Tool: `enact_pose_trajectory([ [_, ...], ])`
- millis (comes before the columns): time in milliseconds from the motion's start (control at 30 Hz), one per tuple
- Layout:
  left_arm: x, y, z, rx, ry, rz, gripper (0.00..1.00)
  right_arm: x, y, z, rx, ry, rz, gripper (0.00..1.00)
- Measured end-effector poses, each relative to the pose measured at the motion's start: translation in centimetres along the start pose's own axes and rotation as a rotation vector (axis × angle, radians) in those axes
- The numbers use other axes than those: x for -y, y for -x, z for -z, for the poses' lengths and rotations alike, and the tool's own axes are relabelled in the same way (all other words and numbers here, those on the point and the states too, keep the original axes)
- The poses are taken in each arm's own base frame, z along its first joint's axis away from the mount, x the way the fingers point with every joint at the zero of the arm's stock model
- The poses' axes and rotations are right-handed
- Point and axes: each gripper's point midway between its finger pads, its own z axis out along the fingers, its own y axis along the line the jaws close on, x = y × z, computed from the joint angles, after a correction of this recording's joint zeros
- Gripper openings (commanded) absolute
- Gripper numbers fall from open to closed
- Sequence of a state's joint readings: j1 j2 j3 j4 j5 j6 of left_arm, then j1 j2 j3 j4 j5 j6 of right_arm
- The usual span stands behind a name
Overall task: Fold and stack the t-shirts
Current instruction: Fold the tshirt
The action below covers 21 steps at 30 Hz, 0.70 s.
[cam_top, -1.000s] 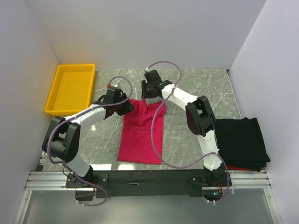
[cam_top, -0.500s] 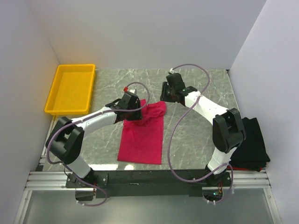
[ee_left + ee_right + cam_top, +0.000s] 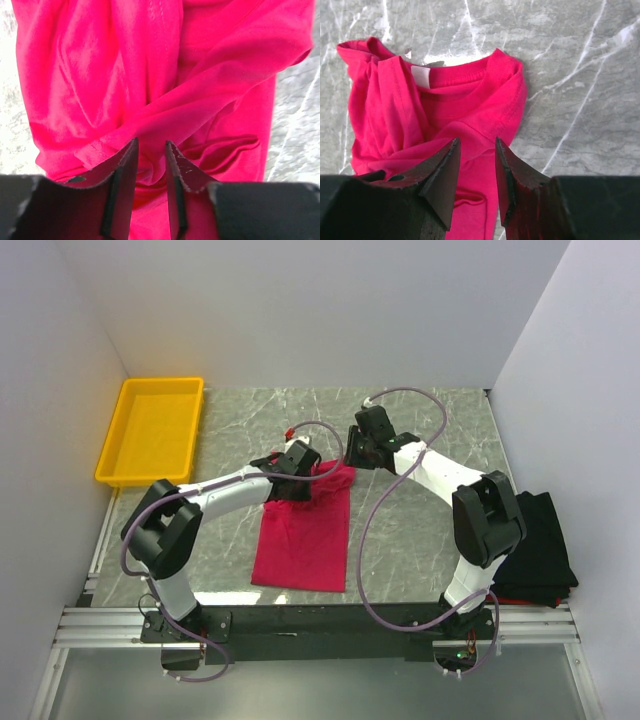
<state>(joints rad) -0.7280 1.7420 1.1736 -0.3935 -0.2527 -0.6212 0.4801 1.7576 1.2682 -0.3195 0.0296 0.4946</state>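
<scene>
Both arms reach inward over the surface [image 3: 430, 425]. The crimson-pink t-shirt [image 3: 305, 535] lies long axis near-to-far edge, collar far, bunched. The right tool [image 3: 476, 142] is above the collar, part-open, empty; left tool [image 3: 151, 145] narrow, grip unclear.

We see two arms of like build, the left arm [image 3: 225, 487] and the right arm [image 3: 432, 472]: white shells on the long links, bulky black housings at the joints; a mauve-grey cable [image 3: 362, 540] trails along each; a small red cap [image 3: 290, 427] marks the left wrist; the left gripper [image 3: 151, 141] and right gripper [image 3: 476, 139] carry black wedge-shaped fingers with rough, toothed inner edges.
</scene>
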Motion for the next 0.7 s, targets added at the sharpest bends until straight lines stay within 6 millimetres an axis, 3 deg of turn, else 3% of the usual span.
enact_pose_trajectory([
  [200, -0.5, -0.5, -0.1, -0.011, 0.032, -0.013, 0.13, -0.4, -0.2, -0.4, -0.005, 0.019, -0.006, 0.41],
  [333, -1.0, -0.5, -0.1, -0.007, 0.055, -0.015, 0.06, -0.1, -1.1, -0.7, -0.026, 0.015, -0.002, 0.41],
  [700, -2.8, 0.7, -0.1, 0.041, 0.135, 0.028, 0.04, -0.8, -2.4, -1.0, -0.046, 0.023, 0.022, 0.42],
])
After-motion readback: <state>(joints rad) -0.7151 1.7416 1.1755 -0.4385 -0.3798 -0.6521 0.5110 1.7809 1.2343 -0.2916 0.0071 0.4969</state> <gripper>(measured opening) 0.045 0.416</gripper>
